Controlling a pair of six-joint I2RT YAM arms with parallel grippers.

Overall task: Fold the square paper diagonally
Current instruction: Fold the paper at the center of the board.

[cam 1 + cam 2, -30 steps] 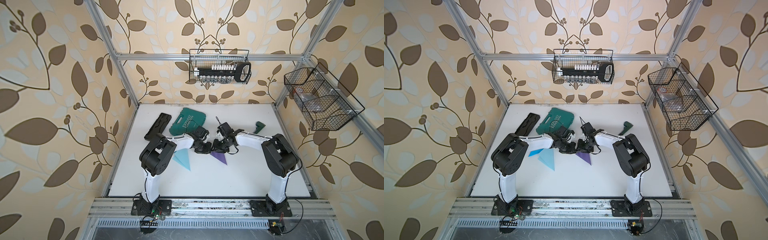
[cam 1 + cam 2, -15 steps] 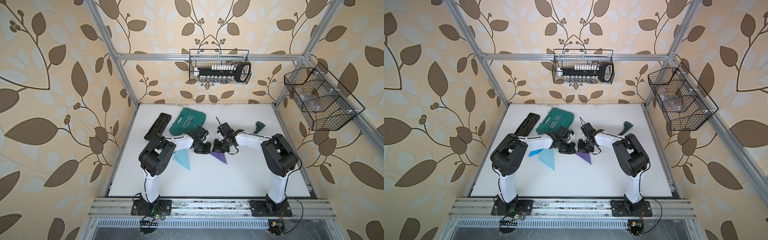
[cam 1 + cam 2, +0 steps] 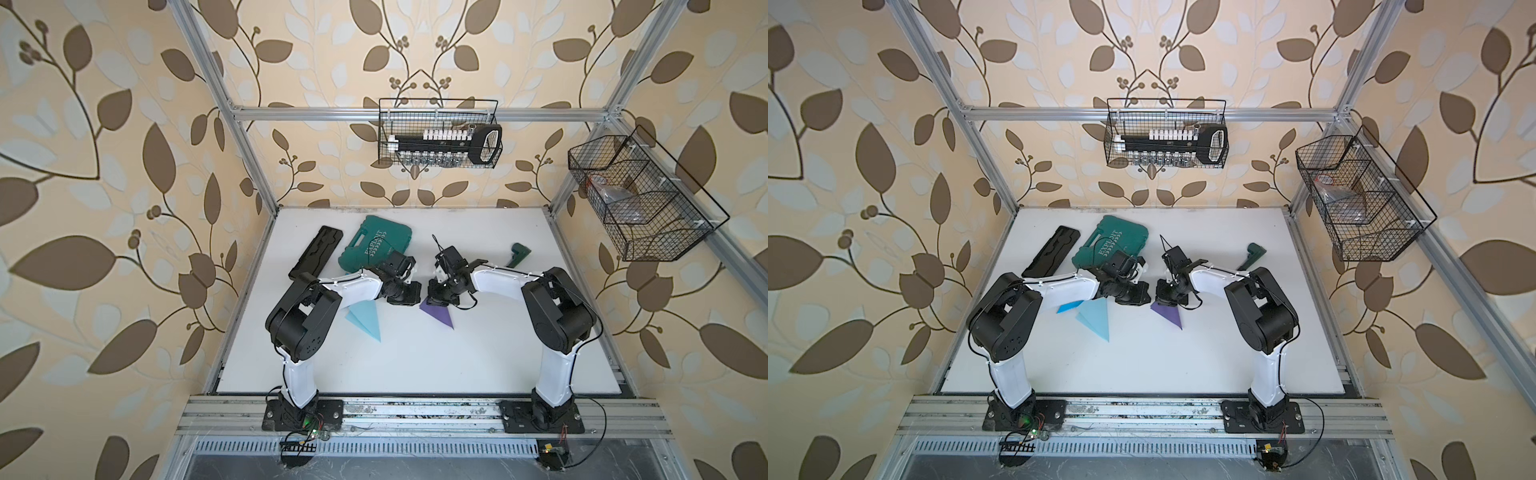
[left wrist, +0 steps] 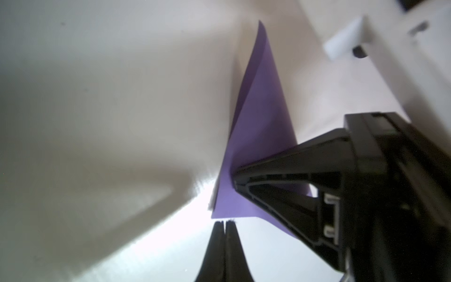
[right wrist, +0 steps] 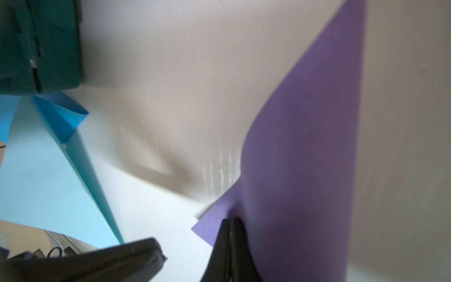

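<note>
Right gripper (image 5: 229, 222) has just snapped shut, tips down on the purple paper (image 3: 440, 318), though I can't tell if it pinches a layer. Paper lies folded at the middle of the table (image 3: 498, 353); left gripper (image 4: 224, 223) clenched, empty, just beside its corner.

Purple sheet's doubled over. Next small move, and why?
Probably keep the shut right gripper still on the purple paper and bring the left one onto it: the right tips sit on the sheet, the layers gape at the far tip, and the shut left gripper sits just off its edge.
</note>
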